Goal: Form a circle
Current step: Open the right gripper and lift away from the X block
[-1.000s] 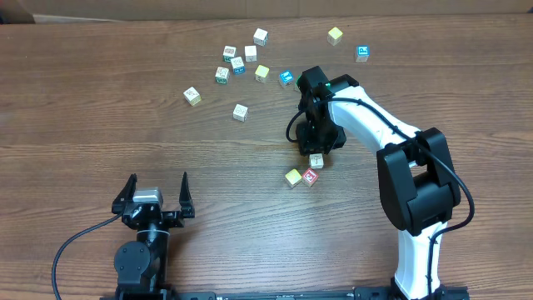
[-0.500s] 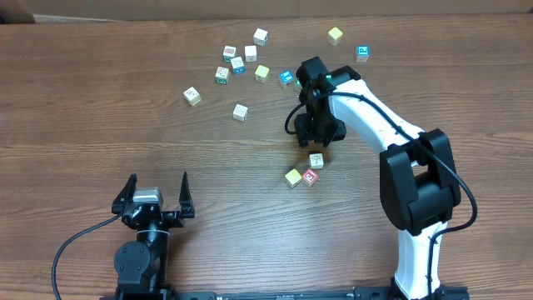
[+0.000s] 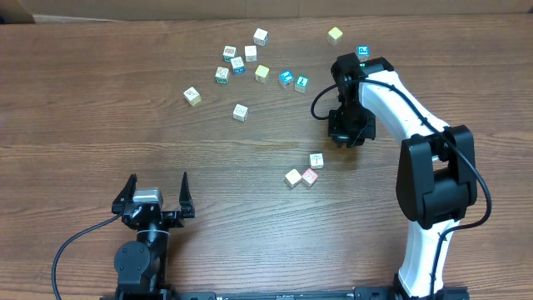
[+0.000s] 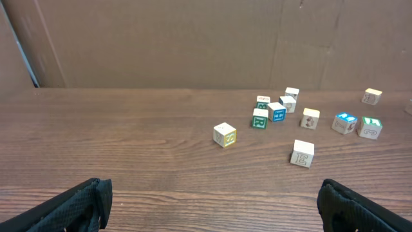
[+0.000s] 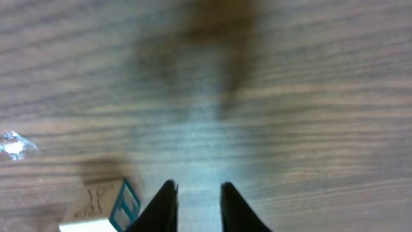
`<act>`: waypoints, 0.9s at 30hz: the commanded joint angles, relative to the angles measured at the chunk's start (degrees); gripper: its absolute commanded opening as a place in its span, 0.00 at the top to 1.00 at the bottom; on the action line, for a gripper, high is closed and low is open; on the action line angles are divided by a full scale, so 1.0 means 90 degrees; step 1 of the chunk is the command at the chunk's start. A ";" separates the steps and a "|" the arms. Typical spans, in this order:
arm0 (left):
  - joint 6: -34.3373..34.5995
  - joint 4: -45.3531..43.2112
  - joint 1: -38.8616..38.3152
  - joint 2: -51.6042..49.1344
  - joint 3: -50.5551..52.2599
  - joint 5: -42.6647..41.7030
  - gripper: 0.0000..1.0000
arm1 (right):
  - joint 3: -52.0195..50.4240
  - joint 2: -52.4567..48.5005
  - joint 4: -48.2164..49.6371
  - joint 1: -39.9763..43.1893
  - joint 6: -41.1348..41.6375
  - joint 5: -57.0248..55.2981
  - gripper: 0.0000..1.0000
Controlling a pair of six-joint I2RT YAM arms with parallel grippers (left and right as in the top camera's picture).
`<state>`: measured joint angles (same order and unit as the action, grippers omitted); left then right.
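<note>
Overhead: the clump of pale blocks point(image 3: 310, 176) sits in a short, close-set arc, which we judge to be the start of the ring. The right claw point(image 3: 347, 136) hangs apart from it, farther up the table and to the right. The left claw point(image 3: 155, 192) is parked, spread wide and empty.

Left wrist: only scattered blocks point(image 4: 302, 153) lie ahead.

Right wrist: jaws nearly together with nothing between them; the clump is mostly out of view.

Evenly lit overhead; right wrist view blurred, glare on table point(image 5: 309, 77).
</note>
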<state>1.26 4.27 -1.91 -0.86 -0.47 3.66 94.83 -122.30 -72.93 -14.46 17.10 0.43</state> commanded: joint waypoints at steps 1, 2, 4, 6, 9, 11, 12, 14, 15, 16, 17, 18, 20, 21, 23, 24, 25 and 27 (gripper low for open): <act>-0.0117 -0.0019 -0.0041 0.0066 0.0022 -0.0034 0.01 | -0.0092 0.0078 -0.0036 -0.0143 0.0063 -0.0036 0.89; -0.0117 -0.0019 -0.0041 0.0066 0.0022 -0.0034 0.00 | -0.0129 0.0075 -0.0044 -0.0165 0.0085 -0.0039 0.92; -0.0117 -0.0019 -0.0041 0.0066 0.0022 -0.0034 0.00 | -0.0143 0.0075 -0.0066 -0.0216 0.0104 -0.0017 0.95; -0.0117 -0.0019 -0.0041 0.0066 0.0022 -0.0034 0.00 | -0.0143 0.0075 -0.0066 -0.0267 0.0102 0.0034 0.96; -0.0117 -0.0019 -0.0041 0.0066 0.0022 -0.0034 0.00 | -0.0143 0.0078 -0.0078 -0.0352 0.0102 0.0192 0.96; -0.0117 -0.0019 -0.0041 0.0066 0.0022 -0.0034 0.01 | -0.0143 0.0075 -0.0083 -0.0393 0.0100 0.0226 0.96; -0.0117 -0.0019 -0.0041 0.0066 0.0022 -0.0034 0.00 | -0.0143 0.0078 -0.0083 -0.0406 0.0100 0.0240 0.96; -0.0117 -0.0019 -0.0041 0.0066 0.0022 -0.0034 0.00 | -0.0143 0.0075 -0.0083 -0.0430 0.0100 0.0248 0.96; -0.0117 -0.0019 -0.0041 0.0066 0.0022 -0.0034 0.00 | -0.0143 0.0075 -0.0080 -0.0437 0.0100 0.0250 0.96; -0.0117 -0.0019 -0.0041 0.0066 0.0022 -0.0034 0.01 | -0.0143 0.0075 -0.0080 -0.0444 0.0100 0.0250 0.96; -0.0117 -0.0019 -0.0041 0.0066 0.0022 -0.0034 0.01 | -0.0143 0.0078 -0.0083 -0.0466 0.0100 0.0250 0.96; -0.0117 -0.0019 -0.0041 0.0066 0.0022 -0.0034 0.00 | -0.0143 0.0075 -0.0080 -0.0481 0.0100 0.0250 0.96; -0.0117 -0.0019 -0.0041 0.0066 0.0022 -0.0034 0.00 | -0.0143 0.0075 -0.0078 -0.0532 0.0100 0.0250 0.96; -0.0117 -0.0019 -0.0041 0.0066 0.0022 -0.0034 0.01 | -0.0143 0.0078 -0.0083 -0.0563 0.0100 0.0250 0.96; -0.0117 -0.0019 -0.0041 0.0066 0.0022 -0.0034 0.00 | -0.0143 0.0075 -0.0095 -0.0641 0.0100 0.0250 0.96; -0.0117 -0.0019 -0.0041 0.0066 0.0022 -0.0034 0.00 | -0.0143 0.0078 -0.0104 -0.0665 0.0102 0.0250 0.96; -0.0117 -0.0019 -0.0041 0.0066 0.0022 -0.0034 0.01 | -0.0143 0.0075 -0.0114 -0.0692 0.0100 0.0248 0.96; -0.0117 -0.0019 -0.0041 0.0066 0.0022 -0.0034 0.00 | -0.0143 0.0075 -0.0129 -0.0736 0.0102 0.0248 0.96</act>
<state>1.26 4.27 -1.91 -0.86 -0.47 3.66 93.95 -122.30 -74.11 -20.21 17.78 2.57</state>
